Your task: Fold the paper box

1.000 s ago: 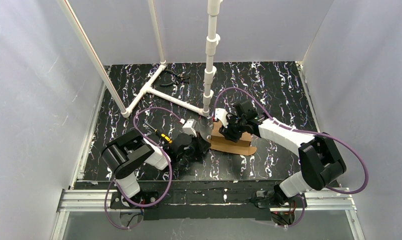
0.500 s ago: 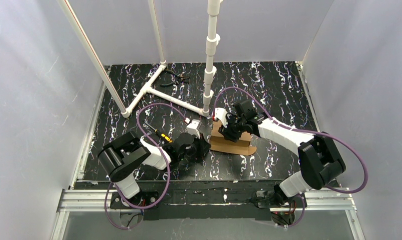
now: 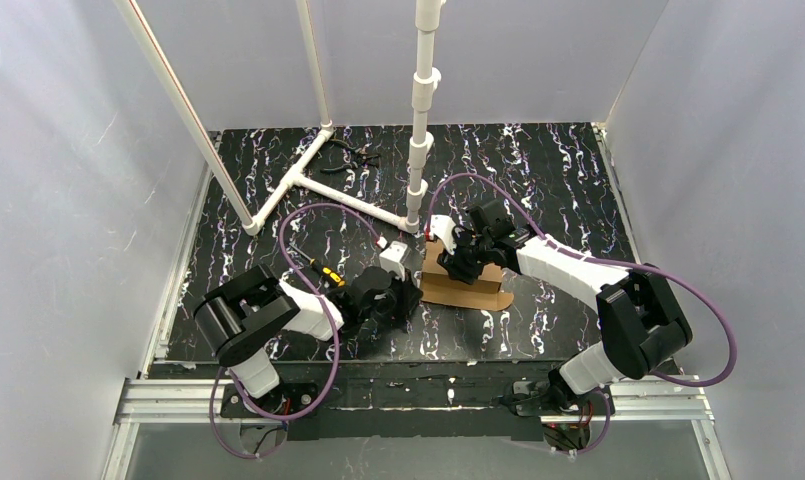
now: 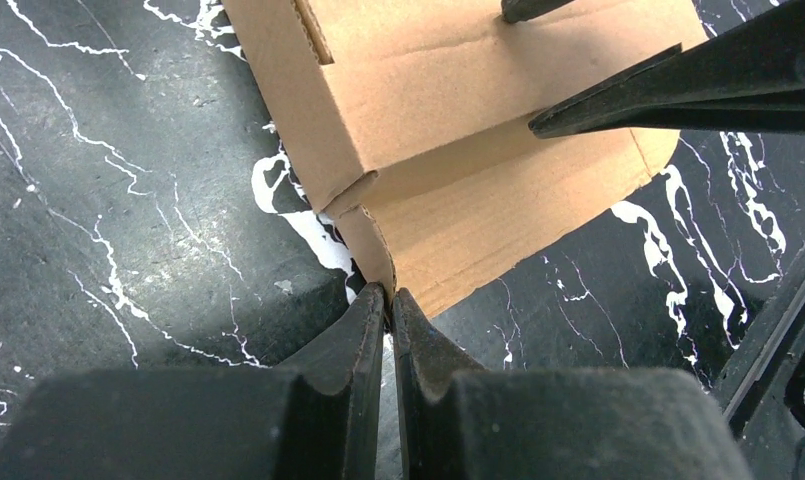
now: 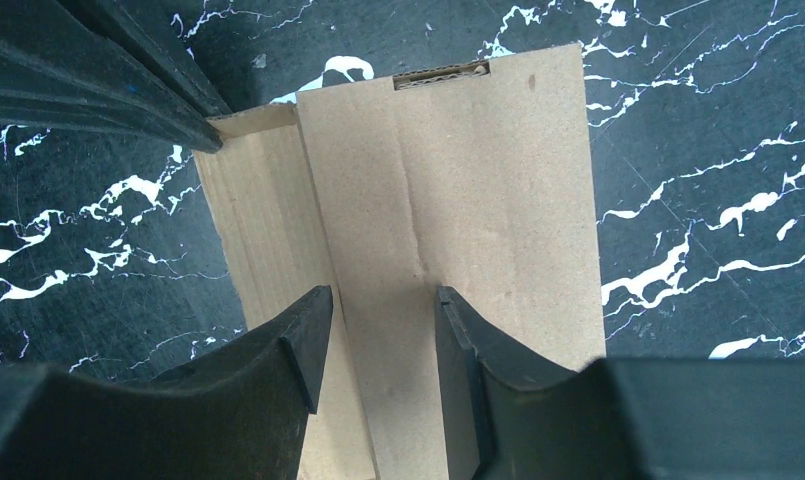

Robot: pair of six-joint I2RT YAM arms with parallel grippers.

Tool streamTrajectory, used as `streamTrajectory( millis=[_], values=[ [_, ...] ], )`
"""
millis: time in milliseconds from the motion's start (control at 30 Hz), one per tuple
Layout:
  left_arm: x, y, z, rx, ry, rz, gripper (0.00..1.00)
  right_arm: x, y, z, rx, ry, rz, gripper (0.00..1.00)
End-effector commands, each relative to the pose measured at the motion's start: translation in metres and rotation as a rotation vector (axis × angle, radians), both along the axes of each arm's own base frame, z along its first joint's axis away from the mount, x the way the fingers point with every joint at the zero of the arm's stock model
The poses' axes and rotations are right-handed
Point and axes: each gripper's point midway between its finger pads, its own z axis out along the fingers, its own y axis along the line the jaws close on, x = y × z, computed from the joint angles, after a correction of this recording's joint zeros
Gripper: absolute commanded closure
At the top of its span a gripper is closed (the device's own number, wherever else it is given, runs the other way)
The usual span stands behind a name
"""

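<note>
The paper box [image 3: 475, 294] lay partly folded just below the middle of the overhead frame. It rested on the black, white-veined surface [image 3: 548, 180] between the two arms. The left hand [image 3: 414, 288] reached it from the left, and the right hand [image 3: 456, 264] stood over its upper edge from the right.

In the left wrist view the paper box [image 4: 448, 120] filled the upper middle of the frame, one brown panel raised above a lower flap that lay flat on the surface [image 4: 128, 200]. The left hand [image 4: 388, 298] was almost closed, with only a thin slit between its tips. The edge of a small corner tab [image 4: 373, 240] ran down into that slit, so the hand appeared to pinch the tab. The right hand's dark fingers [image 4: 698, 85] came in from the upper right, their tips at the cardboard.

In the right wrist view the right hand [image 5: 378, 325] was about half spread and clasped nothing. Its fingers pointed at the lighter panel of the paper box [image 5: 478, 200] in the centre; whether they pressed on it could not be told. A narrow slot [image 5: 441, 70] showed at the panel's top edge. The left hand's fingers [image 5: 98, 90] crossed the upper left, their tip meeting the corner tab [image 5: 258, 122].

Toward the upper left of the overhead frame a white pipe frame [image 3: 298, 180] lay on the surface, with a small dark tool [image 3: 356, 152] near it.
</note>
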Motion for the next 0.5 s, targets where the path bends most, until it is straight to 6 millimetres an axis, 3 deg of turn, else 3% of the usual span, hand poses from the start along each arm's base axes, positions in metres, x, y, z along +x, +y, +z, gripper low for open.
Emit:
streamTrajectory(
  millis=[0,167,467],
  values=[
    [-0.001,-0.018,0.029,-0.012,-0.071,-0.084,0.94,-0.034,-0.018,-0.038,-0.101,0.179,-0.011,0.5],
    [0.001,-0.021,0.034,0.009,-0.084,-0.107,0.93,-0.034,-0.018,-0.039,-0.102,0.183,-0.01,0.5],
    [0.011,-0.01,0.039,0.003,-0.038,-0.038,0.93,-0.035,-0.018,-0.039,-0.102,0.185,-0.007,0.5]
  ],
)
